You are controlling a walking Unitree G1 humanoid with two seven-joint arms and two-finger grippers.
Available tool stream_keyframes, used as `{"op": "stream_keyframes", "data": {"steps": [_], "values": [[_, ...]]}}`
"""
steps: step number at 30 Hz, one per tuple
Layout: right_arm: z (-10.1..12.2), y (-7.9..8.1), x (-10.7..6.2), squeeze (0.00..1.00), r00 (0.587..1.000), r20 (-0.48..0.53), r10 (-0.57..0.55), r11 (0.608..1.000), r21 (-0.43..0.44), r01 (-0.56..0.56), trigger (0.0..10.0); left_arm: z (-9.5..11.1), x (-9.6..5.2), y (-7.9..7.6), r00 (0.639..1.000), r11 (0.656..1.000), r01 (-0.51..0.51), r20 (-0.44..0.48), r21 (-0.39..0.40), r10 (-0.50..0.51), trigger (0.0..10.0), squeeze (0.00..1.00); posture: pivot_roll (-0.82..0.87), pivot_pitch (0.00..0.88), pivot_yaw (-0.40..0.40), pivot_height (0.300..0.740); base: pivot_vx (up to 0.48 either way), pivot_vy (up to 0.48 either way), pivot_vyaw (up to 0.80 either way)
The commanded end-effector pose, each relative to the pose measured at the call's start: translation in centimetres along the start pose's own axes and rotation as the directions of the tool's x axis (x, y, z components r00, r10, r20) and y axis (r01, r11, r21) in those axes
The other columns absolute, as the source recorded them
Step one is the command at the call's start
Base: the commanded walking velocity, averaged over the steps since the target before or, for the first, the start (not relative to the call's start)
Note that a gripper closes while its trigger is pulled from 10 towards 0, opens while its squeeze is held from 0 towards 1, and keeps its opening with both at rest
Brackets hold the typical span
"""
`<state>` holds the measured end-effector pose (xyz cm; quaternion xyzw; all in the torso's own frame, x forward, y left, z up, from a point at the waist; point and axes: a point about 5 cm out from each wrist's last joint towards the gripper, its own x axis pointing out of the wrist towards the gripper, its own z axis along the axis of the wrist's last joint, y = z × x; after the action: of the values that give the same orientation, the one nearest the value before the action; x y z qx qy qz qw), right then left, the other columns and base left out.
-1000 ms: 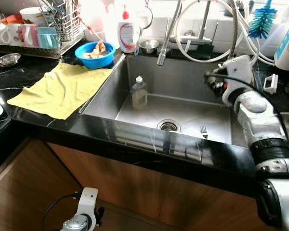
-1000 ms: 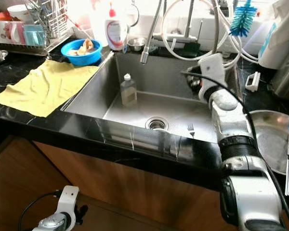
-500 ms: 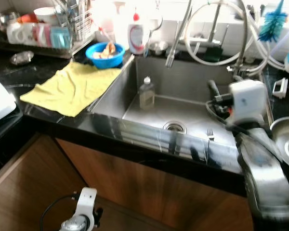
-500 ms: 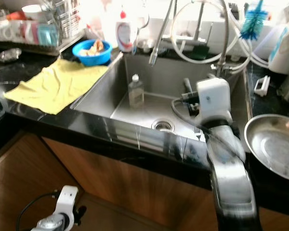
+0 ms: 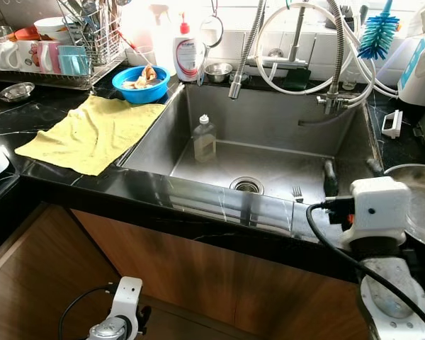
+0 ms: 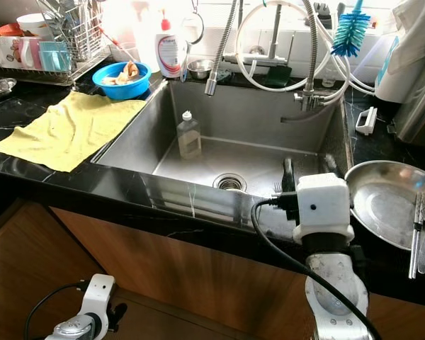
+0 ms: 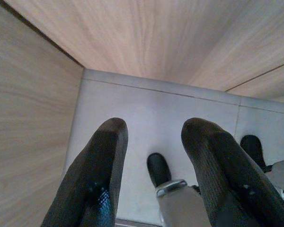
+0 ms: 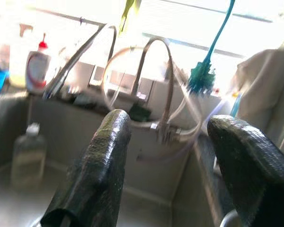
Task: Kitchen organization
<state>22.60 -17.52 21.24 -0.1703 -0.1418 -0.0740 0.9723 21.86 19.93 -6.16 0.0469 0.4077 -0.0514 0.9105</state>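
Lighting: strong daylight from behind the sink [image 5: 354, 142], bleaching the back edge of the worktop [image 5: 49, 177] to white glare. Reflections: pale streaks along the worktop's glossy black front edge. Shadow: cabinet front [image 5: 198, 269] below sits dim. Head views: sharp, mild bending at the edges. Right wrist view: hazy, overexposed, faucet hoses [image 8: 146, 85] soft. Left wrist view: evenly lit, fingers [image 7: 99, 179] sharp.

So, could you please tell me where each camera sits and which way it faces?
Head views: look down at the sink; right gripper at its front edge.
Left wrist view: faces the floor, left gripper open.
Right wrist view: faces the faucet between open fingers.
Shared: the soap bottle, also in the right wrist view.
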Motion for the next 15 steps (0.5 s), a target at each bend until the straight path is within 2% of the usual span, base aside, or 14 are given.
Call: {"op": "stream_keyframes", "data": {"steps": [1, 3, 7, 15], "values": [[0.4, -0.3, 0.1, 0.00, 1.000, 0.024, -0.012, 1.000, -0.001, 0.012, 10.0, -1.1, -0.4, 0.8, 0.999, 1.000, -0.016, -0.038, 0.002, 0.017, 10.0, 0.00, -0.21, 0.000, 0.058, 0.740, 0.000, 0.000, 0.00], [0.4, -0.2, 0.2, 0.00, 1.000, 0.025, -0.010, 1.000, -0.004, 0.010, 10.0, -1.2, -0.4, 0.8, 0.999, 1.000, -0.017, -0.039, 0.002, 0.018, 10.0, 0.00, -0.21, 0.000, 0.058, 0.740, 0.000, 0.000, 0.00], [0.6, 1.0, 0.9, 0.00, 0.999, 0.047, 0.017, 0.998, 0.062, -0.020, 10.0, -1.9, -0.7, 1.1, 0.998, 1.000, -0.031, -0.054, -0.006, 0.031, 10.0, 0.00, -0.20, 0.000, 0.052, 0.740, 0.000, 0.000, 0.00], [0.2, 1.2, 1.0, 0.00, 0.999, 0.034, 0.028, 0.998, 0.057, -0.029, 10.0, -2.2, -0.8, 1.3, 0.998, 0.999, -0.038, -0.059, -0.006, 0.037, 10.0, 0.00, -0.20, 0.000, 0.054, 0.740, 0.000, 0.000, 0.00]]}}
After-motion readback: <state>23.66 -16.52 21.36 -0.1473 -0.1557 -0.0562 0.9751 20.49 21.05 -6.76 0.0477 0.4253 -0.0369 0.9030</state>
